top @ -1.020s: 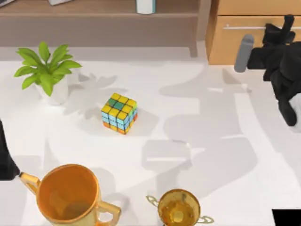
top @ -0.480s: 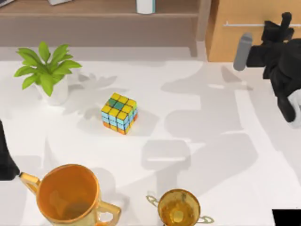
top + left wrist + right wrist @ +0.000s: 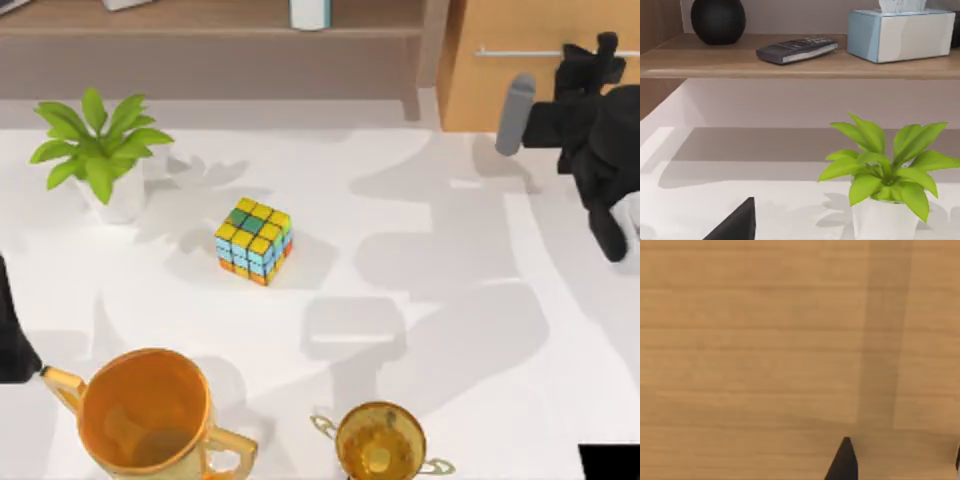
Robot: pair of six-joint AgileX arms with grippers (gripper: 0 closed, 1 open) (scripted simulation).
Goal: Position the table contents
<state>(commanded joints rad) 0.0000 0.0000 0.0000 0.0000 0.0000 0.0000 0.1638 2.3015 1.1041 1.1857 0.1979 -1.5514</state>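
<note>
The white table (image 3: 430, 250) spreads across most of the top view, in front of a shelf (image 3: 200, 20) and a wooden cabinet (image 3: 480, 90). Near its middle sits a cube (image 3: 254, 240). A plant (image 3: 98, 150) stands at the far left. Two gold cups line the near edge, a big one (image 3: 150, 415) and a small one (image 3: 380, 440). The right gripper (image 3: 590, 65) hovers at the cabinet's front, at the table's far right; whether it is wide or narrow, I cannot tell. The left arm (image 3: 12, 335) sits parked at the left edge. The left wrist view shows the plant (image 3: 885, 175) beneath the shelf (image 3: 740, 62), which carries a remote (image 3: 796, 49) and a tissue box (image 3: 900, 32).
</note>
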